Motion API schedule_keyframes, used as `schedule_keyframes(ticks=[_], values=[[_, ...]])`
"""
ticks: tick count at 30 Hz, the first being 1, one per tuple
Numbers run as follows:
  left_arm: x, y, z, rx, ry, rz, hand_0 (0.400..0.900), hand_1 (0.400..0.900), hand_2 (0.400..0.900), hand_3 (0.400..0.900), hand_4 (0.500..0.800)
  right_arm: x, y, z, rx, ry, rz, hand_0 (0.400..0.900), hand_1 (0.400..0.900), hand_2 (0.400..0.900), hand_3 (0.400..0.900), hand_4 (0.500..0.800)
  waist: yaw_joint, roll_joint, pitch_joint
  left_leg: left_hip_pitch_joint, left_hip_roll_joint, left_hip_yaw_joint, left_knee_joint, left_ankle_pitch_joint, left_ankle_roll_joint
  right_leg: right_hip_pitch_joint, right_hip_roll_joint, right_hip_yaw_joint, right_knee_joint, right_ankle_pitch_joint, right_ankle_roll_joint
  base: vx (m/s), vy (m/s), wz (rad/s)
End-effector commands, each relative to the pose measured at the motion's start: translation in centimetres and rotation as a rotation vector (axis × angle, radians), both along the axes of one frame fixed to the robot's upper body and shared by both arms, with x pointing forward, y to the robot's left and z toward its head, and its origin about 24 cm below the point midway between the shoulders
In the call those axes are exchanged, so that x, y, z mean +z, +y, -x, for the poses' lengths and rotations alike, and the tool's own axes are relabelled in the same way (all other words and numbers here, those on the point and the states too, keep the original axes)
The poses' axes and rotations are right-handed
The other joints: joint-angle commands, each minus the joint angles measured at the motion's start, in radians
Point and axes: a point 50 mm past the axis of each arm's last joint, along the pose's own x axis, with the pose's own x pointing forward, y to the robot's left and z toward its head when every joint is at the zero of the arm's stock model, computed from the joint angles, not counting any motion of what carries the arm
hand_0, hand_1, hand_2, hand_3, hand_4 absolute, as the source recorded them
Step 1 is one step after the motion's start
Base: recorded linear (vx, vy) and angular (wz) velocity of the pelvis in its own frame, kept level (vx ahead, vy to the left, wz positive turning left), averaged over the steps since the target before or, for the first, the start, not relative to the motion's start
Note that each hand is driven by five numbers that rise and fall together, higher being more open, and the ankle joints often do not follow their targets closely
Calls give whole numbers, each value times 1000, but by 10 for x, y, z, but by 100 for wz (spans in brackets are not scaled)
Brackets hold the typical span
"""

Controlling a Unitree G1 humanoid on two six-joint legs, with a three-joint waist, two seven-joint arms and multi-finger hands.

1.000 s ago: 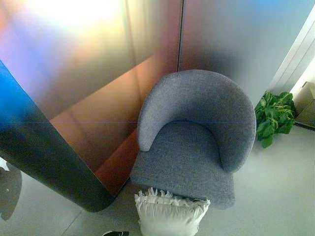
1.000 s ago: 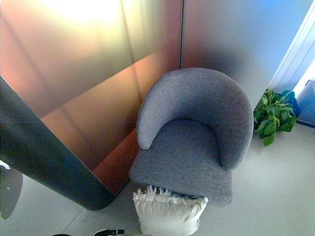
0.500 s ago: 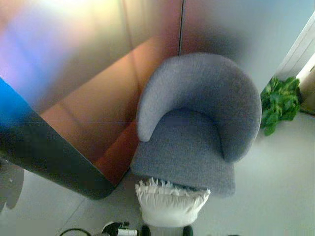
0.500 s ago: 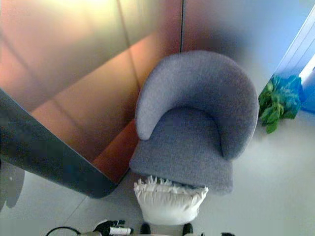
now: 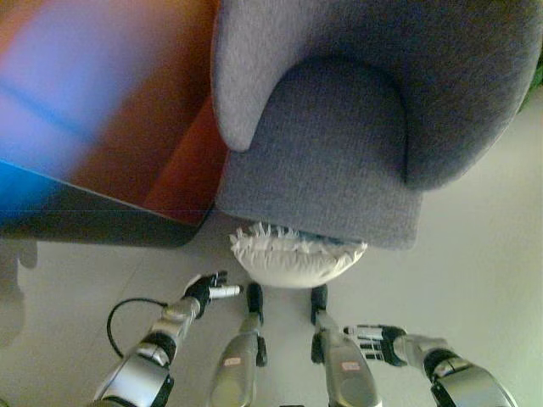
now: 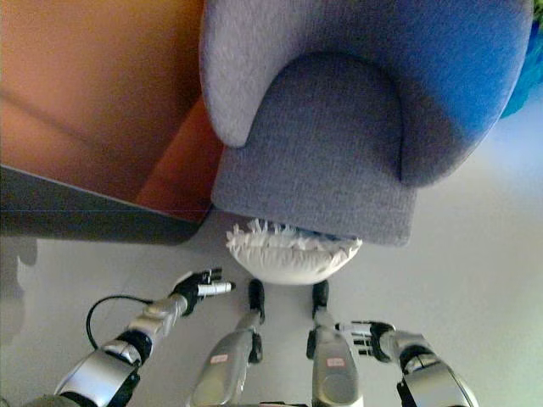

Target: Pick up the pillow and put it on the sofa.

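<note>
White pillow [image 5: 297, 259] lies on floor [image 5: 475, 280], lower centre, against sofa [image 5: 339, 153] front. Left hand [image 5: 206, 290] and right hand [image 5: 373, 342], fingers spread, empty, flank it. Risk: uneven two-sided squeeze lets soft pillow slip.

A glossy orange-brown wall panel [image 6: 93, 93] fills the far left, with a dark curved base [image 6: 93, 227] along its near edge. Pale grey floor [image 6: 475, 280] spreads near and right.
</note>
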Motion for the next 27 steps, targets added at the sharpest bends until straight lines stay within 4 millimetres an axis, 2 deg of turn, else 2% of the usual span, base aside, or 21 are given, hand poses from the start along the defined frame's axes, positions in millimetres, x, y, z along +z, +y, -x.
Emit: schedule_keyframes(ticks=[1, 2, 9, 16, 27], values=[[14, 15, -11, 82, -59, 0, 900, 900, 900, 900, 800, 2, -9, 4, -11, 51, 23, 900, 900, 900, 900, 800, -5, -38, -3, -79, -58, 8, 107, -71, -23, -117, 3, 54, 131, -69, 56, -94, -46, -5], [23, 17, -18, 91, -88, 3, 900, 900, 900, 900, 800, 8, -9, -5, -11, 32, 20, 900, 900, 900, 900, 800, -5, -40, 10, -100, -57, 10, 116, -71, -25, -135, 5, 54, 131, -65, 55, -102, -50, -5], [57, 18, -46, 133, -212, 30, 900, 900, 900, 900, 800, 28, -10, -31, -27, -32, 7, 900, 900, 900, 900, 800, -10, -41, 50, -237, -53, 5, 193, -60, -39, -257, 22, 52, 204, -77, 39, -71, -11, -7], [96, 17, -72, 151, -341, 68, 900, 900, 900, 900, 800, 39, -15, -42, -37, -53, 18, 900, 900, 900, 900, 800, -25, -45, 60, -359, -46, 10, 266, -71, -45, -372, 33, 63, 258, -86, 32, -37, 7, -1], [133, 10, -92, 181, -458, 123, 900, 900, 900, 900, 800, 53, -11, -59, -54, -99, -6, 900, 900, 900, 900, 800, -33, -44, 60, -457, -41, 5, 276, -69, -45, -475, 48, 76, 270, -87, 29, -21, 1, -2]])
